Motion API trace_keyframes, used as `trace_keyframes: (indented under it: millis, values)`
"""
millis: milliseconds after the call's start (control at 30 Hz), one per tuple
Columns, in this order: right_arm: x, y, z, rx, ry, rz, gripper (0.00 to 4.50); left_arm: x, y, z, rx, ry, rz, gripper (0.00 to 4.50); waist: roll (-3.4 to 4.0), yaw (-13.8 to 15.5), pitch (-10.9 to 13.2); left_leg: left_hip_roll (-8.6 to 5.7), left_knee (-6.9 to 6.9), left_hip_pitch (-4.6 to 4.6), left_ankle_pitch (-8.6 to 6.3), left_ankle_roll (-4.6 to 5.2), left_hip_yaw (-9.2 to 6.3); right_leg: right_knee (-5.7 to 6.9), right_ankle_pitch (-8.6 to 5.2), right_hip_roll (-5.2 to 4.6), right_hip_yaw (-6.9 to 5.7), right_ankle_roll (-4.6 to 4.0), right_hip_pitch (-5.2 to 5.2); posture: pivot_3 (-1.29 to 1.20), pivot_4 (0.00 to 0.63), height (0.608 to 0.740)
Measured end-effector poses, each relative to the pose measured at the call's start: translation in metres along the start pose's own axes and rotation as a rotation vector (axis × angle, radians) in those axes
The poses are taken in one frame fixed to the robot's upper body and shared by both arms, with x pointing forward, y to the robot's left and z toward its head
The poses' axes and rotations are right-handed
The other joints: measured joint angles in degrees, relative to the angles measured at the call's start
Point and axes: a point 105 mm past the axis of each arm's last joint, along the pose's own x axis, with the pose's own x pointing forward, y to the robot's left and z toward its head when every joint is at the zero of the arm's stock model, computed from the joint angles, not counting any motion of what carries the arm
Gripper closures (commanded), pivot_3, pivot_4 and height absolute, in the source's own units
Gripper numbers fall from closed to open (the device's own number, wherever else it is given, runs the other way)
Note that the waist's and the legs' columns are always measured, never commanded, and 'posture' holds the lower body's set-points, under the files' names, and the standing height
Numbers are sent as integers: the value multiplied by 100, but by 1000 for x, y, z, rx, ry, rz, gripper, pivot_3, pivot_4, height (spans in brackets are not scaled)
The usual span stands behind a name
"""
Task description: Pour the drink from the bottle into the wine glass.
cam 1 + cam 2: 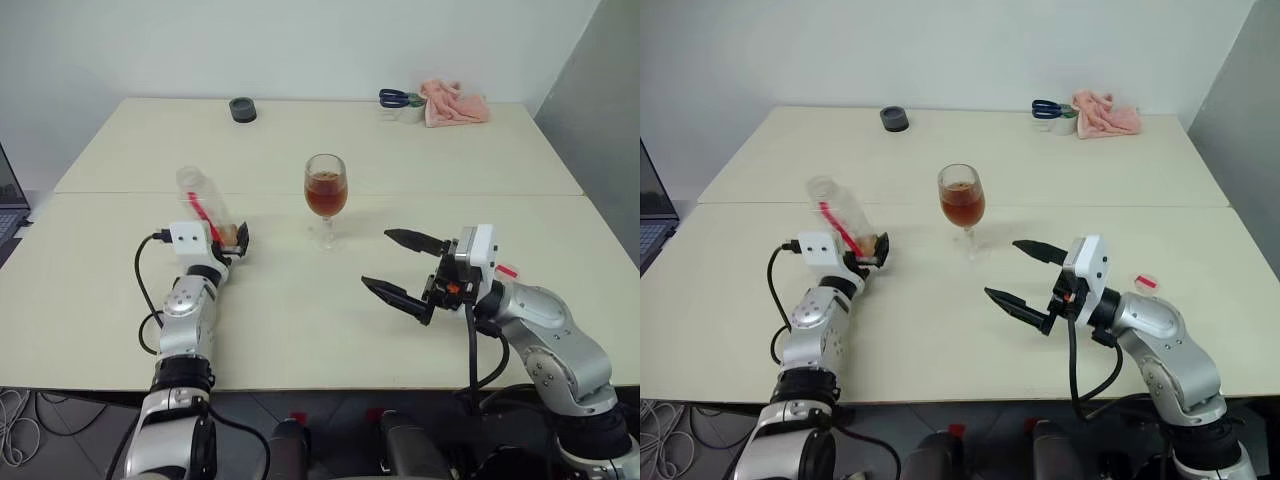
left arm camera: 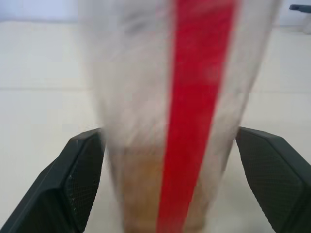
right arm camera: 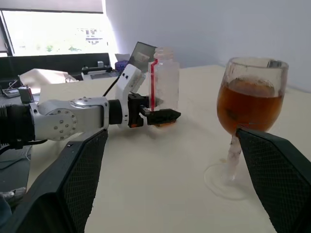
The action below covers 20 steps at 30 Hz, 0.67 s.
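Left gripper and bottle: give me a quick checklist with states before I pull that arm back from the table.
1. Wine glass holds the drink: ok.
2. Bottle nearly empty, only a little liquid at its base: ok.
3. Bottle upright on the table: ok in the right wrist view.
4. Left gripper open, fingers standing off the bottle's sides: ok.
5. Bottle cap back on: not ok, its neck looks open.
6. Right gripper open, apart from the glass: ok.

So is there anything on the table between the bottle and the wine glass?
Nothing visible. The bottle stands between the left gripper's open fingers, and only bare table lies between it and the wine glass, which already holds the drink.
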Motion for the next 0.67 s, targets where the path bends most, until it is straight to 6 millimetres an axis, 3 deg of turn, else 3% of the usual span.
trace_keyframes:
  millis: [233,500,600,667]
  values:
    - [-2,-1,-4,16,6,-40,0,-12,-5,2,-12,-1,18,29,0,-2,-1,1,-2,3,0,0,2,-1,0,1,2,0,3,0,150,740]
    - [-26,0,-20,57,76,-143,0,-65,-6,-15,-23,92,51,29,0,8,-3,3,-6,7,-1,0,-2,-8,-1,0,5,1,9,0,150,740]
    - [-40,-3,-34,85,130,-238,0,-82,-13,-19,-18,132,38,29,1,10,-5,2,-9,8,-1,0,7,-10,-1,0,4,1,11,0,150,740]
    - [-54,-20,-45,75,187,-421,0,-94,-24,-18,-14,162,9,29,-1,11,-8,4,-9,8,-1,0,8,-11,-1,2,6,2,11,0,150,740]
